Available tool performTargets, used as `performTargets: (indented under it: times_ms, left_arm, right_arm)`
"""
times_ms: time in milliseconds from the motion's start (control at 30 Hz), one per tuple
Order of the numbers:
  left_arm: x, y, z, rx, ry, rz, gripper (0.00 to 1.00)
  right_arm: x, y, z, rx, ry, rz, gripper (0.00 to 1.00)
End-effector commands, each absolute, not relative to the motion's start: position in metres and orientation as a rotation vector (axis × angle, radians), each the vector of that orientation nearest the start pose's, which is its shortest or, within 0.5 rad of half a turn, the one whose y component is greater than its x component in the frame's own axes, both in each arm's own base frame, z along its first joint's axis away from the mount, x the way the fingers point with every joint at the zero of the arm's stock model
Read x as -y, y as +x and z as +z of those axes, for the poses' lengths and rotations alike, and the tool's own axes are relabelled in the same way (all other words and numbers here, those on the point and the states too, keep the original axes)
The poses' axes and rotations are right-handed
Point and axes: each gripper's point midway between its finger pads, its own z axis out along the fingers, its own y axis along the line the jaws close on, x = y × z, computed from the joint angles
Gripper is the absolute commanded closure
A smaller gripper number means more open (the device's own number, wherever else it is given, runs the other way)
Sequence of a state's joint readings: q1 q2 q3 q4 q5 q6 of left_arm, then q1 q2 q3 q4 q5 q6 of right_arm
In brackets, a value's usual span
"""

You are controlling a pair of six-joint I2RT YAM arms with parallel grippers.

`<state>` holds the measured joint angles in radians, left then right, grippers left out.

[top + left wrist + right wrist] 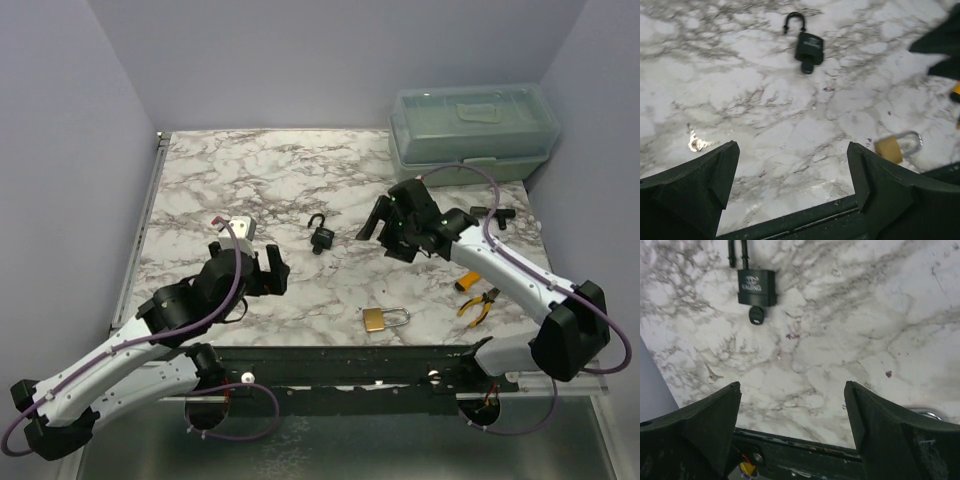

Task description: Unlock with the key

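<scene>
Black padlock, key inserted, lies on table. Left gripper at its 8 o'clock, right gripper at 3 o'clock. Both are spread, clear of it.

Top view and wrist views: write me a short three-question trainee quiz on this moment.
1. True or false: the key sits in the black padlock.
2. The right arm's fingers hold: A) the key, B) the black padlock, C) nothing.
3. Fill in: the padlock lying nearest the arms' bases is the ____ one.
Key: 1 true; 2 C; 3 brass, the brass padlock.
</scene>
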<state>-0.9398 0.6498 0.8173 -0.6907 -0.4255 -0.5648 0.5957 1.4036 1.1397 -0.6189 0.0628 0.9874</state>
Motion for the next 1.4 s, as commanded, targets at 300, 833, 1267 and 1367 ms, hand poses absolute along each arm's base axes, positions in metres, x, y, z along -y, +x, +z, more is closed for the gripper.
performTargets:
  times_ms: [300,833,1267,1367]
  left_arm:
    - [0.096,0.199,0.143,-2.347,-0.496,-0.014,0.14]
    - [0.063,0.232,0.082,-2.549,-0.774,0.029,0.24]
    - [0.054,0.233,0.036,-2.536,-0.901,0.076,0.42]
    - [0.049,0.234,0.033,-2.522,-0.916,0.097,0.45]
  right_arm:
    - [-0.208,0.228,0.166,-2.512,0.415,0.632,0.11]
    - [-0.195,0.182,0.177,-2.479,0.307,0.79,0.13]
    - [-0.177,0.158,0.168,-2.485,0.318,0.797,0.13]
    - [-0.174,0.157,0.168,-2.484,0.311,0.786,0.13]
